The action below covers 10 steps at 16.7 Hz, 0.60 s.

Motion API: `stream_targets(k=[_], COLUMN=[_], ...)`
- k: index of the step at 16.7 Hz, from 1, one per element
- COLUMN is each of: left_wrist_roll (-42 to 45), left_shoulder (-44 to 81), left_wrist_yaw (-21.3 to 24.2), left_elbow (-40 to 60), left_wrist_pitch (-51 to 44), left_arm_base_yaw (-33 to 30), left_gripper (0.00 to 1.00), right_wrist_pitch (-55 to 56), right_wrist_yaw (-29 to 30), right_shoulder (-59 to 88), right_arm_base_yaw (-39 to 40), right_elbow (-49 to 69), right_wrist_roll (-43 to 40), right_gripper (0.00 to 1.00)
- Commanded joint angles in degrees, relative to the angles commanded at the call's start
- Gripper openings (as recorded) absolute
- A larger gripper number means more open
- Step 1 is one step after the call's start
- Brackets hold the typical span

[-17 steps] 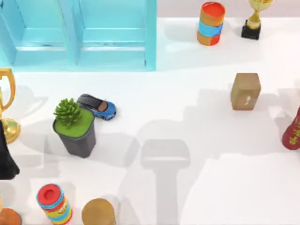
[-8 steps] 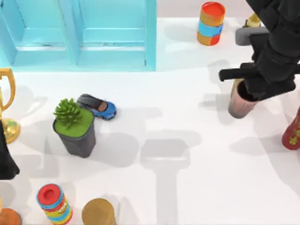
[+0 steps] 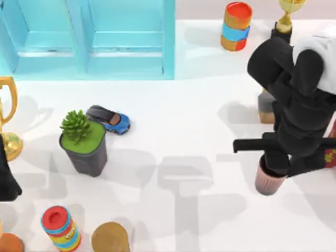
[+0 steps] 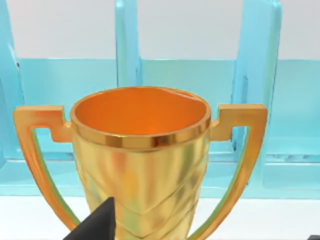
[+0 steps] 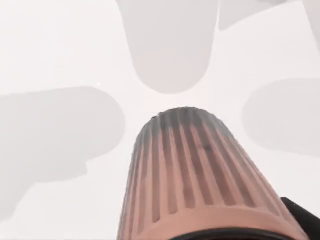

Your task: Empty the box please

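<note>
The right arm reaches over the right part of the table (image 3: 173,105), w/ the right end effector (image 3: 274,170) closed on the rim of a ribbed pink cup (image 3: 269,182). In the top view the cup sits low on the table's right side, below the arm's black body. It is tilted, base pointing toward the bottom edge of the view. The right wrist view shows the same cup (image 5: 192,170) close up, its vertical ribs running toward the base, w/ white table surface and soft grey shadows beyond it. Whether the cup touches the table cannot be told.

A brown box (image 3: 266,107) stands on the right side, mostly hidden behind the right arm; its contents cannot be seen.

The left arm is parked at the table's left edge. The left end effector (image 3: 6,173) is a black shape there, and whether it is open or closed cannot be told. Just beside it stands a gold trophy (image 3: 8,113). The left wrist view looks straight at this trophy (image 4: 140,165), w/ the light blue cabinet (image 4: 250,75) behind it.

Other items, top view:
- Cabinet (image 3: 89,37) at top left.
- Potted succulent (image 3: 83,142) at centre-left, w/ a blue toy car (image 3: 110,119) just beside it.
- Striped can (image 3: 236,26) and a second trophy (image 3: 286,21) at top right.
- Red bottle (image 3: 329,152) at the right edge, partly behind the arm.
- Striped canister (image 3: 61,228) and a brown cylinder (image 3: 110,239) along the bottom-left edge.
</note>
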Motion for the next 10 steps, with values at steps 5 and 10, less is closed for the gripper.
stream_targets(k=[5,10], left_wrist_roll=[0.0,0.0], left_shoulder=[0.0,0.0], left_wrist_yaw=[0.0,0.0], left_elbow=[0.0,0.0], left_wrist_pitch=[0.0,0.0], left_arm_base_yaw=[0.0,0.0], left_gripper=[1.0,1.0], right_wrist_pitch=[0.0,4.1], right_wrist_yaw=[0.0,0.0], right_shoulder=[0.0,1.2], right_arm_base_yaw=[0.1,0.4], right_elbow=[-0.7,-3.4], right_wrist_roll=[0.7,0.9], right_gripper=[0.0,0.0])
